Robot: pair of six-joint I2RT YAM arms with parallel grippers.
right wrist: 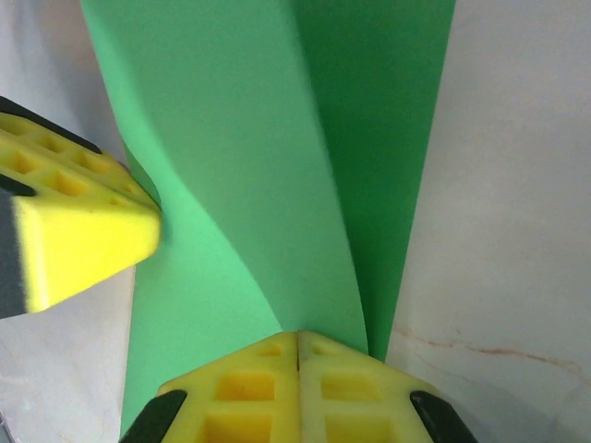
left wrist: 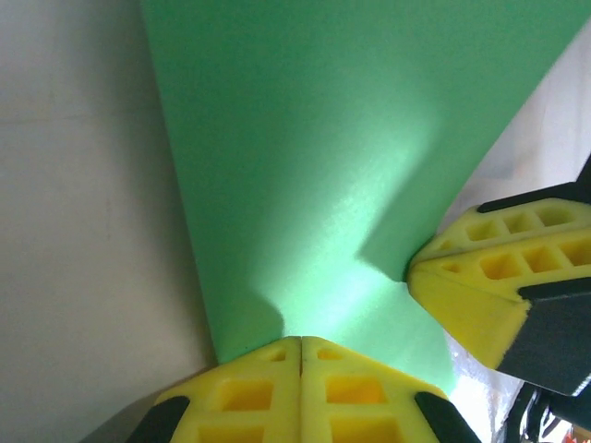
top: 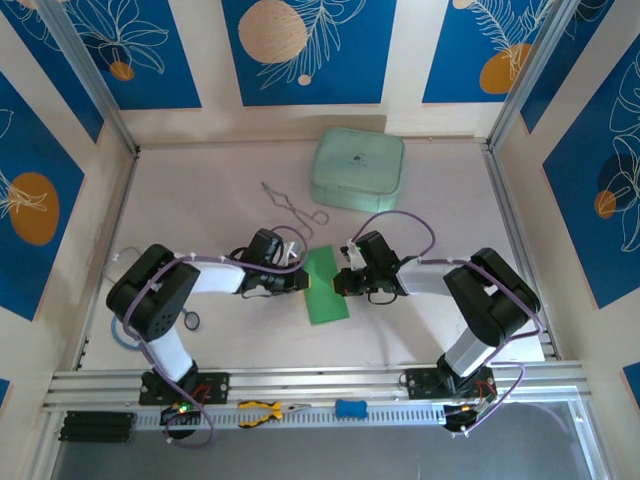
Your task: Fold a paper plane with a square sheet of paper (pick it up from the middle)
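Sheet position: square sheet of paper (top: 327, 292) is at the middle of the table (top: 200, 200), between the two arms and well apart from the mint-green case (top: 358, 168) at the far edge.
Sheet shape: a narrow strip from above. The right wrist view shows a soft curl with a darker layer beside it (judged a lengthwise half-fold, not yet pressed flat).
Left gripper (left wrist: 301, 343): jaws pressed together, with the sheet's edge running into the seam between them. Judged to be pinching the paper.
Right gripper (right wrist: 297, 337): jaws likewise closed, on the opposite long edge, with paper emerging from between them.
Contact with table: cannot tell how much of the sheet is lifted.
Done: sheet taken in hand and centre fold begun, by the look of it.
Remaining: sharpen the centre crease, fold the nose corners, fold the wings. No pointed dart shape yet.
Progress: early, about the first fold of several.
Bystanders: wire tool (top: 290, 205) and pliers (top: 262, 410) lie apart from the work.
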